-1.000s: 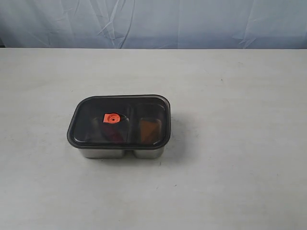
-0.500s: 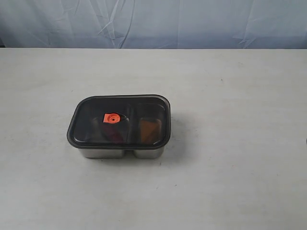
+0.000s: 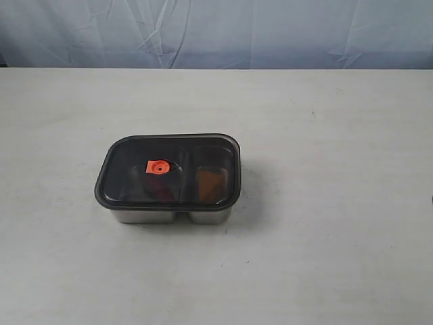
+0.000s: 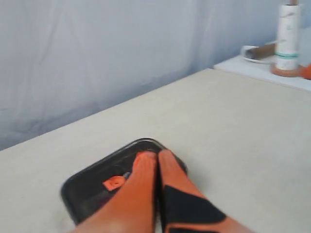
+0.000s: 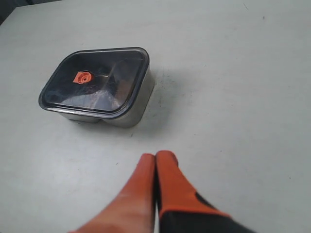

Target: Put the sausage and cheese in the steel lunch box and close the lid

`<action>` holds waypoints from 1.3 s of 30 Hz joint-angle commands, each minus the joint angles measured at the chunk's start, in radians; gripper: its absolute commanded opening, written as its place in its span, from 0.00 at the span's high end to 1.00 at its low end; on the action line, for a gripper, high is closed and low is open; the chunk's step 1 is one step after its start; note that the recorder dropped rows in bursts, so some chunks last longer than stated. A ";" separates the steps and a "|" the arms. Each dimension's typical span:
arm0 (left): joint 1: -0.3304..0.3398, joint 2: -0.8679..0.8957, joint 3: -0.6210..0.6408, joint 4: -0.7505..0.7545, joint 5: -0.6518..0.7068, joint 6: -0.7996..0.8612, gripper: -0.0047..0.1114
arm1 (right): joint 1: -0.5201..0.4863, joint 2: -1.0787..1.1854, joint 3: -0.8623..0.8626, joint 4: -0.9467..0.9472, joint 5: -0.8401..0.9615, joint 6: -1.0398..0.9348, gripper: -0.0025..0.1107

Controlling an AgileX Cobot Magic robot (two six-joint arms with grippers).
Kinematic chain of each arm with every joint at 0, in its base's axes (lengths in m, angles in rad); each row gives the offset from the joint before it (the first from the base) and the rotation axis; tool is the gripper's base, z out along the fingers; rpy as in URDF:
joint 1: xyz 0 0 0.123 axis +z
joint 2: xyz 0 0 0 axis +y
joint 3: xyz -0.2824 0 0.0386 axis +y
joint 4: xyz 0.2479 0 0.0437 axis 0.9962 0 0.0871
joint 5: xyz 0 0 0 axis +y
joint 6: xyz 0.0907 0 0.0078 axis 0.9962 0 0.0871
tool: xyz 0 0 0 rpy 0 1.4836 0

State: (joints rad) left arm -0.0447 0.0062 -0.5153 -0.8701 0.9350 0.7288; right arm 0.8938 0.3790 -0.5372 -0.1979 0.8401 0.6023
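– Steel lunch box (image 3: 169, 217) is sitting left of centre on the worktop (image 3: 325, 244) in the exterior view, with the lid (image 3: 177, 157) lying flat over both compartments. (KM)

– Agreeing. The orange valve (image 3: 157, 166) is facing up. Through the smoky plastic the sausage (image 3: 160, 191) is showing as a dark red shape in the larger compartment, and the cheese (image 3: 210, 181) as a dull orange patch in the smaller one. (RT)

– Surface: the worktop is looking pale grey-white and matt, carrying a few small dark specks. The box is throwing a soft shadow toward that view's right. (KM)

– Room: a wrinkled pale blue sheet (image 3: 270, 34) is hanging behind the far edge. The left wrist view is also picking up a white ledge (image 4: 272, 77) past the worktop's corner, bearing an upright white roll (image 4: 287, 34). (RT)

– Left end effector (image 4: 158, 156): orange fingers are pressing together, gripping nothing. Its tips are overlapping the lid in its own view; I cannot tell whether they are touching it. (KM)

– Right end effector (image 5: 155, 158): fingers are likewise meeting, empty, with bare worktop lying between them and the box. (RT)
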 commanded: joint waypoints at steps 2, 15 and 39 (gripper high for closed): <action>0.125 -0.006 0.163 -0.093 -0.326 0.013 0.96 | 0.004 -0.004 0.002 -0.002 -0.014 -0.002 0.99; 0.159 -0.006 0.462 -0.025 -0.714 0.015 0.96 | 0.004 -0.004 0.002 -0.002 -0.014 -0.002 0.99; -0.034 -0.006 0.515 0.517 -0.672 -0.420 0.96 | -0.120 -0.082 0.009 0.004 -0.024 -0.007 0.99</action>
State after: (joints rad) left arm -0.0721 0.0045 -0.0052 -0.5028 0.2822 0.4841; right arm 0.8512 0.3459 -0.5358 -0.1822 0.8262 0.6023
